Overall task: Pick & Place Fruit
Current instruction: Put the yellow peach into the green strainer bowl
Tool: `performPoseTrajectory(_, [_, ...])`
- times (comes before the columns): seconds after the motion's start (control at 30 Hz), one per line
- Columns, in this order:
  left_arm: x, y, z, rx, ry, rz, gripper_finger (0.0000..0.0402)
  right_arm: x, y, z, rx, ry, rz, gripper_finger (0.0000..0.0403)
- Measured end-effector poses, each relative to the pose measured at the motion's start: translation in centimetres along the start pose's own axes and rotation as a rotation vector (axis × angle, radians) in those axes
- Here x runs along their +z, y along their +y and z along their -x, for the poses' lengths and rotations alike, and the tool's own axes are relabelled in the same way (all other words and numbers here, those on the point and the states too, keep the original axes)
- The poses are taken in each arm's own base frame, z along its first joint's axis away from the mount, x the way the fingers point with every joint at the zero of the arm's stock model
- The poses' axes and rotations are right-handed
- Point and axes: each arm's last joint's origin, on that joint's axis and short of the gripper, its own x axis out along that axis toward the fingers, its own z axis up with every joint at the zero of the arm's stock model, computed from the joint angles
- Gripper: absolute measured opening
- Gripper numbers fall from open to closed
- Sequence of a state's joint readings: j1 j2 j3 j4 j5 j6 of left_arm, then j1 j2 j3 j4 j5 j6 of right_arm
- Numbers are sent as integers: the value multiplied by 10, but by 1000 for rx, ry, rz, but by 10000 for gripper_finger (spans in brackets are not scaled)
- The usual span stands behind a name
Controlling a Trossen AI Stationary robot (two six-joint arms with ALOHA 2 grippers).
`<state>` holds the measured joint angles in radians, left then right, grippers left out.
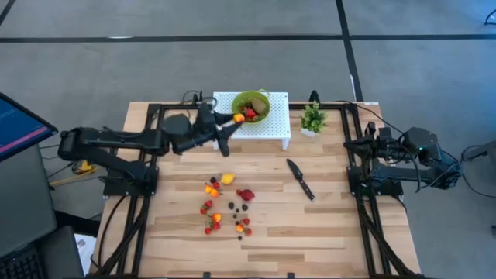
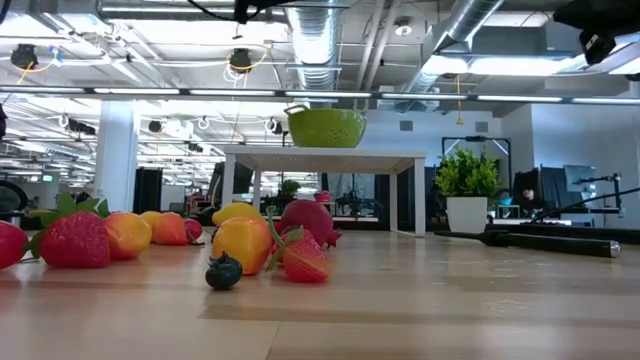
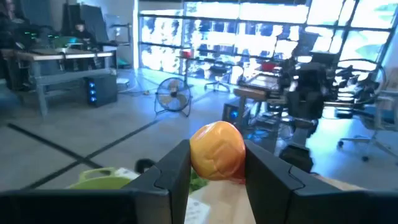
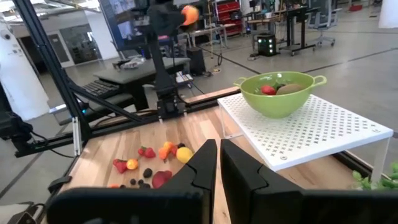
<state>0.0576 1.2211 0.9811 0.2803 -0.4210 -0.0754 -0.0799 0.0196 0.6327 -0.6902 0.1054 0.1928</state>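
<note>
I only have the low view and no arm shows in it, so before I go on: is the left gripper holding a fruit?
Observer: Yes, the left gripper is shut on an orange fruit.
Operator: Where is it relative to the bowl?
Observer: From above, it is at the bowl's rim on the left arm's side, raised above it.
Operator: And the right arm?
Observer: The right gripper is shut and empty, parked off to the right.
</note>
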Motion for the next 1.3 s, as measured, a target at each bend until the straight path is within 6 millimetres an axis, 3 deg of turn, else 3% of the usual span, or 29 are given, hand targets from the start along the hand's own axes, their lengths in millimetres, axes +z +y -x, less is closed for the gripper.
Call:
performPoseTrajectory(0.23, [0,31,-15,128,-25,-44,124,0,0,0,1,2,0,17])
performPoseTrajectory(0.73, [-53,74,-68,227,124,-81,124,0,0,0,1,1,0,17])
performPoseTrajectory(1.0, [-77,84,-81,258,197,-95,128,0,0,0,0,1,0,17])
performPoseTrajectory(1.3, [-80,84,-83,260,210,-133,130,0,0,0,1,1,0,17])
